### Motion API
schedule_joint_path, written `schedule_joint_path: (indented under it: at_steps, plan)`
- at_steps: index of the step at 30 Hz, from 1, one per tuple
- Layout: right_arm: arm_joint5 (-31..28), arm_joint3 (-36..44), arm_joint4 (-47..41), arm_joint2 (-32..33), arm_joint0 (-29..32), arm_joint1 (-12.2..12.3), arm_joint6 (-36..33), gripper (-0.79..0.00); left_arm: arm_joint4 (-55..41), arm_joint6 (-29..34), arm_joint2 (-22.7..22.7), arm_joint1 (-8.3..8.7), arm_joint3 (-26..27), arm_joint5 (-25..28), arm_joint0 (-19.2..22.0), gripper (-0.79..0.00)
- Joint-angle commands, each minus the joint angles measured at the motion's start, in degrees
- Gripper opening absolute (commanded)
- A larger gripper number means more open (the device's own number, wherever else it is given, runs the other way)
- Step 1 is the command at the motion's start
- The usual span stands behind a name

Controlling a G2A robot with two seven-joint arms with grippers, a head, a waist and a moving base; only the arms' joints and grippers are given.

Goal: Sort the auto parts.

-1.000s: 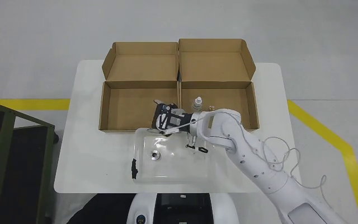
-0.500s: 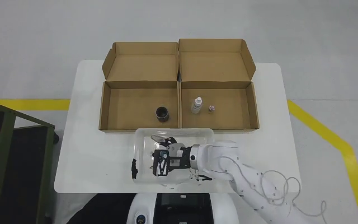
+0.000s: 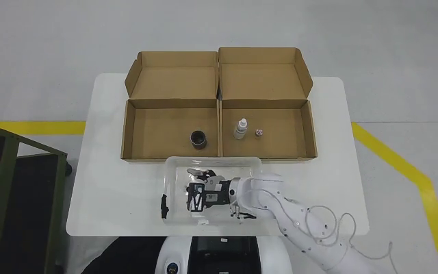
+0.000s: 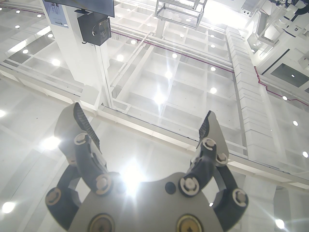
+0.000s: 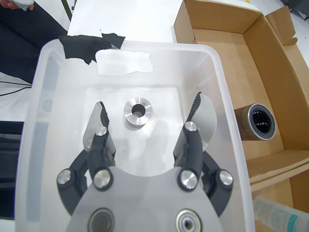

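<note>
White bench carrying a clear bin, in which the right hand, spread open and empty, hangs with the metal bushing, bore upright, just ahead and centred between its jaws; left hand, likewise spread, faces the ceiling.

Silver bushing upright in bin; bearing in box.

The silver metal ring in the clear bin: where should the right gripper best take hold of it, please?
Probably its outer round wall, pinched from straight above: the silver ring stands bore-up on the floor of the clear bin, away from its walls.
</note>
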State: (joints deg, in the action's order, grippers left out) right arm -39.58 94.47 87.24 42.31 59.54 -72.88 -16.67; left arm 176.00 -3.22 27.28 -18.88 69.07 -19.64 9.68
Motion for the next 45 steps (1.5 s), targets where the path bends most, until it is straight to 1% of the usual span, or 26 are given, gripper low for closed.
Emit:
schedule_joint_path:
  at_steps: [1, 6, 8, 10, 12, 20, 22, 23, 25, 26, 31, 35, 45]
  plan:
    - [0.2, -1.1, 0.1, -0.5, -0.6, -0.3, 0.0, -0.206, 0.0, 0.0, 0.0, 0.00, 0.0, 0.0, 0.0, 0.000]
    - [0.6, -3.2, 0.7, -1.9, -1.6, -0.8, 0.1, -0.237, 0.0, 0.0, 0.0, 0.00, 0.0, 0.0, 0.0, 0.000]
    - [0.9, -4.1, 1.1, -2.3, -1.9, -1.0, 0.2, -0.271, 0.0, 0.0, 0.0, 0.00, 0.0, 0.0, 0.0, 0.000]
    - [1.2, -5.0, 1.3, -2.7, -2.2, -1.2, 0.4, -0.339, 0.0, 0.0, 0.0, 0.00, 0.0, 0.0, 0.0, 0.000]
    - [1.2, -5.8, 1.6, -3.0, -2.5, -1.4, 0.5, -0.385, 0.0, 0.0, 0.0, 0.00, 0.0, 0.0, 0.0, 0.000]
    - [0.5, -6.8, 2.4, -3.8, -2.8, -1.7, 0.9, -0.459, 0.0, 0.0, 0.0, 0.00, 0.0, 0.0, 0.0, 0.000]
    - [-0.2, -6.6, 2.2, -3.8, -2.7, -1.8, 1.2, -0.496, 0.0, 0.0, 0.0, 0.00, 0.0, 0.0, 0.0, 0.000]
    - [-0.4, -6.5, 2.1, -3.7, -2.6, -1.7, 1.3, -0.520, 0.0, 0.0, 0.0, 0.00, 0.0, 0.0, 0.0, 0.000]
    - [-1.1, -6.1, 1.9, -3.6, -2.6, -1.7, 1.4, -0.674, 0.0, 0.0, 0.0, 0.00, 0.0, 0.0, 0.0, 0.000]
    - [-1.4, -6.0, 1.8, -3.6, -2.5, -1.7, 1.5, -0.779, 0.0, 0.0, 0.0, 0.00, 0.0, 0.0, 0.0, 0.000]
    - [-3.3, -5.1, -0.7, -1.9, -2.4, -1.4, 2.0, -0.785, 0.0, 0.0, 0.0, 0.00, 0.0, 0.0, 0.0, 0.000]
    - [-5.3, -2.3, -2.8, 0.3, -1.7, -0.8, 2.5, -0.785, 0.0, 0.0, 0.0, 0.00, 0.0, 0.0, 0.0, 0.000]
    - [-8.5, 5.9, -12.6, 8.6, 2.6, 1.1, 6.8, -0.785, 0.0, 0.0, 0.0, 0.00, 0.0, 0.0, 0.0, 0.000]
